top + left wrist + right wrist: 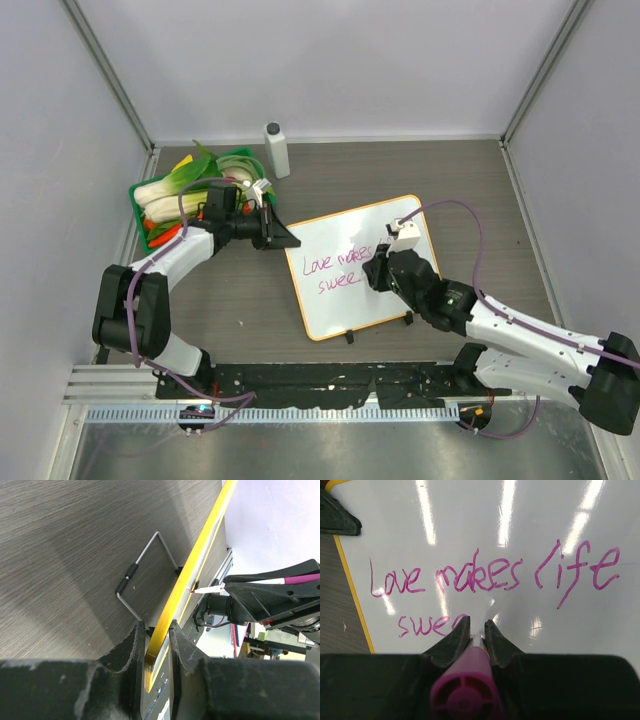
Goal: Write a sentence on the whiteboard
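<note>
The whiteboard (345,305) lies slanted on the dark table, its orange frame (200,555) seen edge-on in the left wrist view. My left gripper (283,238) (156,640) is shut on the board's upper left edge. The sentence (335,270) in magenta ink reads "Love makes life" (490,575) with "swee" on a second line. My right gripper (378,270) (477,630) is shut on a pink marker (465,690). The marker's tip meets the whiteboard (545,530) just after those last letters, hidden between the fingers.
A green tray (240,155) full of vegetables stands at the back left, close behind my left arm. A white bottle (277,150) stands beside it. The board's wire foot (145,565) rests on the table. Grey walls enclose three sides.
</note>
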`<state>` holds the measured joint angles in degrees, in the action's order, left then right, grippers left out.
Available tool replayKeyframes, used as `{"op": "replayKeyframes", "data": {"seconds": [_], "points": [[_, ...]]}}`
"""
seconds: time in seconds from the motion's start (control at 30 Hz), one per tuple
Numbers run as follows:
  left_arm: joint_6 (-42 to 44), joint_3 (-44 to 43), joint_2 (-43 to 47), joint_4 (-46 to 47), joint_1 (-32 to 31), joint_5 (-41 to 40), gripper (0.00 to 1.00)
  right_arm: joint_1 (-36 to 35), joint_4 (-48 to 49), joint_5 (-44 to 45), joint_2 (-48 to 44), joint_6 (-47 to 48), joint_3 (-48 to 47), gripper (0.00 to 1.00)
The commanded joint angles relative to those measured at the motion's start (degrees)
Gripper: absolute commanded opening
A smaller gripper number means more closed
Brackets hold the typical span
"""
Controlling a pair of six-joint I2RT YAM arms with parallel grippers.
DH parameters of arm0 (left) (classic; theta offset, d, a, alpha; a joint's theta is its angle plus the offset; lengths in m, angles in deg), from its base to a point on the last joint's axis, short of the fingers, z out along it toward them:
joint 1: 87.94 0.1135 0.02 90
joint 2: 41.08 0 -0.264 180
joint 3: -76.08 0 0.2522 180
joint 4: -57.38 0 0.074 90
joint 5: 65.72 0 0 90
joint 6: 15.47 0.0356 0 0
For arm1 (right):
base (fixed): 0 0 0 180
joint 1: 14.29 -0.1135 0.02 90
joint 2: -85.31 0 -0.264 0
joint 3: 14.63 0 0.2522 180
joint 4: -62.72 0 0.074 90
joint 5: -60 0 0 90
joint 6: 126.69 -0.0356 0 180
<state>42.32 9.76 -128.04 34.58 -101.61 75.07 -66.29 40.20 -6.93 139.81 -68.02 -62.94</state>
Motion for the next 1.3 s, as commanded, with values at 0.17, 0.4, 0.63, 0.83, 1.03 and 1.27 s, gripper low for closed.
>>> {"op": "replayKeyframes", "data": {"seconds": [0.17,0.4,0.63,0.83,1.03,1.27], "points": [[2.76,1.84,-1.46,-5.02,-1.01,-9.83,0.0,0.24,2.69,3.47,-3.7,4.0,-3.51,0.02],[2.76,1.84,-1.55,-4.94,-1.09,-9.74,0.0,0.59,3.83,4.0,-0.89,3.82,-4.74,0.01],[2.76,1.76,-1.55,-4.94,-1.01,-9.74,0.0,0.68,5.33,3.3,0.78,3.03,-3.6,0.02],[2.85,1.67,-1.64,-5.02,-1.01,-9.65,0.0,0.68,5.85,2.68,1.22,2.07,-2.28,0.02],[2.94,1.58,-1.64,-5.11,-1.01,-9.65,0.0,0.68,5.85,1.89,1.49,1.62,-1.58,0.01],[2.85,1.58,-1.72,-5.2,-1.09,-9.65,0.0,0.68,6.12,2.5,2.45,1.19,-0.26,0.01]]}}
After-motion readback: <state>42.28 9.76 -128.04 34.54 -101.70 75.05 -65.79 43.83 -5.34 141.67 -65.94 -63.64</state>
